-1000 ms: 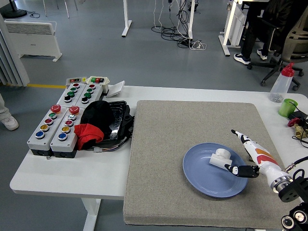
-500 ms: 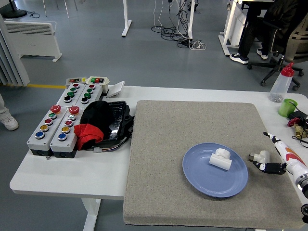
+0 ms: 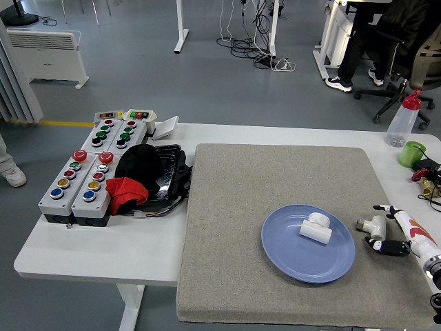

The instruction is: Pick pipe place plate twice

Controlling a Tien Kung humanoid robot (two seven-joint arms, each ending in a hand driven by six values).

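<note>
A blue plate [image 3: 289, 256] lies on the grey mat [image 3: 241, 207], right of its middle. One white pipe fitting [image 3: 316, 228] lies on the plate's upper right part. A second white pipe fitting [image 3: 367, 223] lies on the mat just right of the plate. My right hand [image 3: 380, 230] comes in from the lower right edge. Its fingers [image 3: 381, 208] stand behind this fitting and the thumb in front of it, spread around it. The fitting still rests on the mat. The left arm is out of view.
Button boxes [image 3: 86, 172] and a black-and-red bundle of cloth [image 3: 138, 176] sit left of the mat. A clear bottle with a red cap [image 3: 403, 121] and a green cup [image 3: 412, 153] stand at the far right. A seated person's legs [image 3: 355, 48] show in the background.
My right hand let go of the first fitting on the plate, drew back to the right, and now has its fingers lowered around the second fitting on the mat.
</note>
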